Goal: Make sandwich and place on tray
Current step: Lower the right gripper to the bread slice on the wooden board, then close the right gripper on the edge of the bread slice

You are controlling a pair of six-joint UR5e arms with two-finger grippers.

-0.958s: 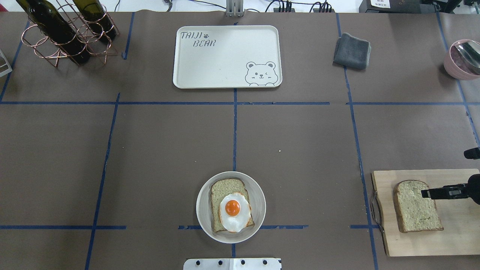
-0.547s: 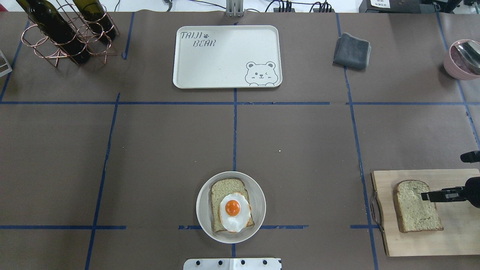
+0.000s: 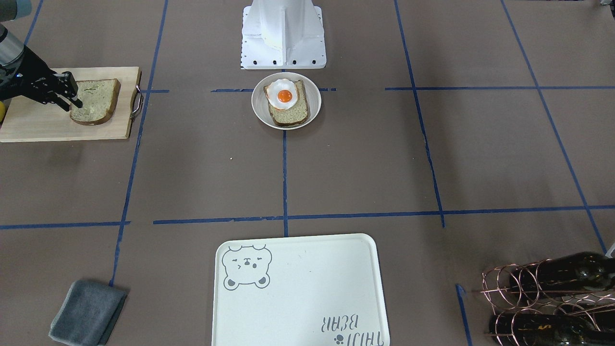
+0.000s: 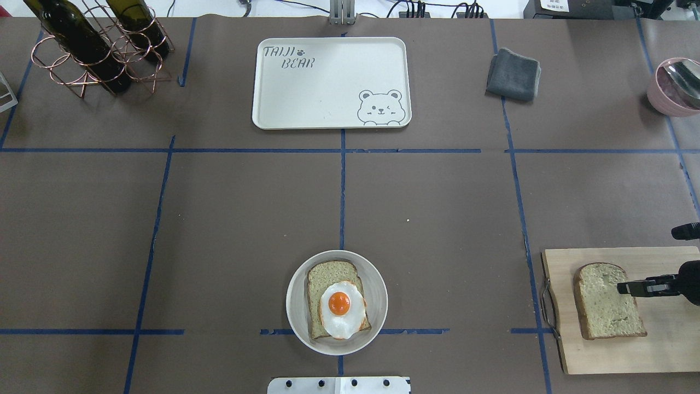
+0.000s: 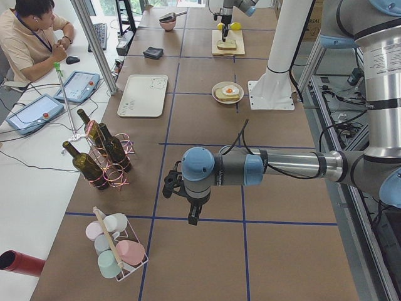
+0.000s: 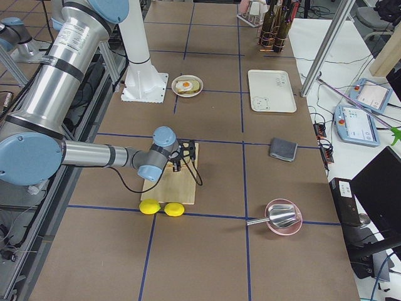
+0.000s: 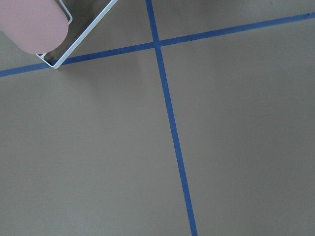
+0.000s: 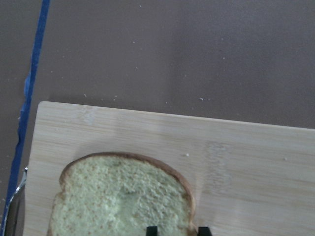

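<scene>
A small whitish bowl [image 4: 298,328] near the table's front middle holds one bread slice [image 4: 328,271] with a fried egg [image 4: 340,309] on top. A second bread slice [image 4: 607,301] lies flat on the wooden cutting board [image 4: 656,350] at the right. My right gripper [image 4: 623,287] hovers over that slice's edge, jaws apart; the right wrist view shows its fingertips [image 8: 151,230] straddling the crust. The off-white bear tray [image 4: 328,82] sits at the back middle with nothing on it. My left gripper [image 5: 194,216] shows only in the exterior left view, over bare table; I cannot tell its state.
A grey folded cloth [image 4: 513,74] lies right of the tray. A copper rack with wine bottles [image 4: 98,49] stands at the back left. A pink bowl with a metal scoop [image 4: 672,87] sits at the far right. Two lemons [image 6: 161,207] lie beside the board.
My right gripper has shifted slightly back toward the right edge and a little nearer the front over the bread slice. Nothing else moved.
</scene>
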